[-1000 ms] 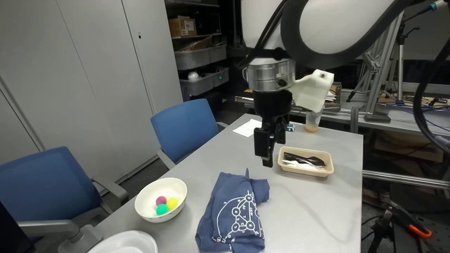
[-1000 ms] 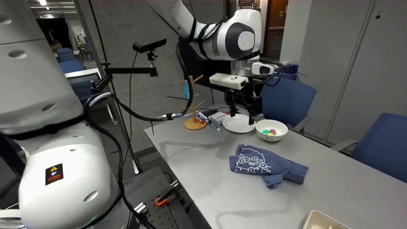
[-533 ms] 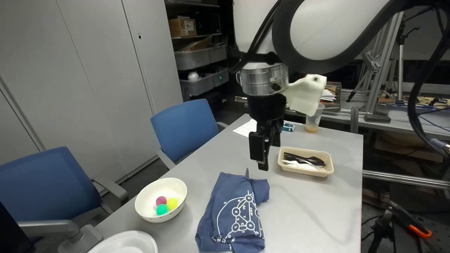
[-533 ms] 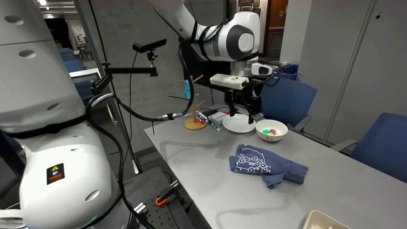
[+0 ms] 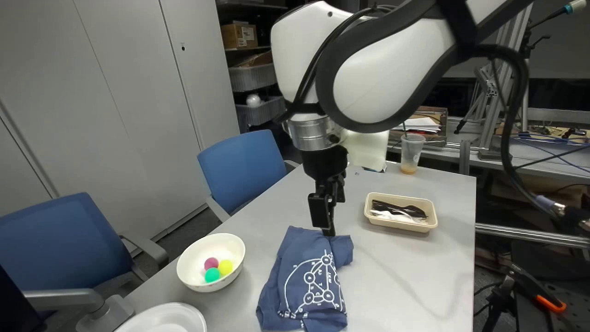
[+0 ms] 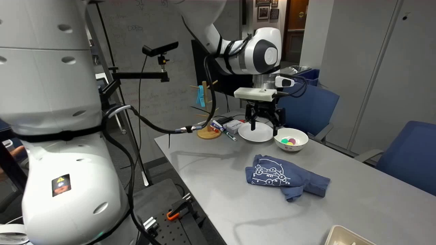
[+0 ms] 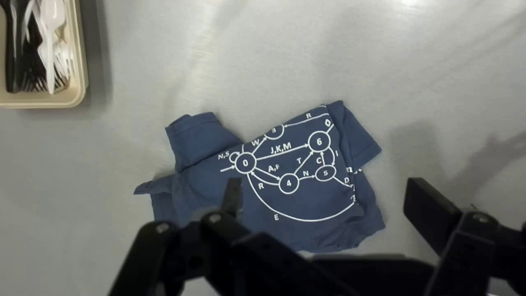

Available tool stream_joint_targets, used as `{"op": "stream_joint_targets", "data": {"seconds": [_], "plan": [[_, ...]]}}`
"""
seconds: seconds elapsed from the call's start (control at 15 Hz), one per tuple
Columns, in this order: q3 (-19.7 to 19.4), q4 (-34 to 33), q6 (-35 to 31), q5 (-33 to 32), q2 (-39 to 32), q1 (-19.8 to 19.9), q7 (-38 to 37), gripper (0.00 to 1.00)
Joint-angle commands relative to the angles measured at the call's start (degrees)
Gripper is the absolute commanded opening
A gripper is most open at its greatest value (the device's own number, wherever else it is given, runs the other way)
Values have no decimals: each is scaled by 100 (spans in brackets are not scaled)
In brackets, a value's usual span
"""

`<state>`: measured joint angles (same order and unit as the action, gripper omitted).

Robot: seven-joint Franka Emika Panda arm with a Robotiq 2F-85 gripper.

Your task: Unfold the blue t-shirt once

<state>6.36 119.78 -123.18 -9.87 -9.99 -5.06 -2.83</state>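
Note:
The blue t-shirt lies folded and bunched on the grey table, its white diagram print facing up. It also shows in an exterior view and fills the middle of the wrist view. A sleeve sticks out on one side and a small pointed flap of cloth at one end. My black gripper hangs above the table, apart from the shirt, its fingers pointing down. It also shows in an exterior view. In the wrist view the fingers stand wide apart with nothing between them; the left finger hides part of the shirt.
A white bowl with three coloured balls and a white plate stand beside the shirt. A beige tray of cutlery and a plastic cup are on the table. A wooden rack and markers stand near the plate.
My gripper has moved lower and closer to the shirt, leftward in an exterior view, and now overlaps the shirt's far edge there. It stays open. The shirt has not moved.

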Motion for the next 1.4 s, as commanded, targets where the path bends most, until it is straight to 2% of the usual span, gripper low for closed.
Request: {"op": "stream_joint_targets", "data": {"seconds": [0.0, 0.27, 0.53, 1.0, 1.33], "plan": [[3, -1054, 91, 128, -913, -122, 193, 100], [40, -2193, 318, 641, -1872, -161, 81, 100], [-32, -3166, 735, 1051, -2794, -275, -408, 100], [-278, -4223, 1462, 1022, -3867, -543, -1411, 100], [-531, -4931, 1699, 938, -4439, -668, -1928, 100]]}}
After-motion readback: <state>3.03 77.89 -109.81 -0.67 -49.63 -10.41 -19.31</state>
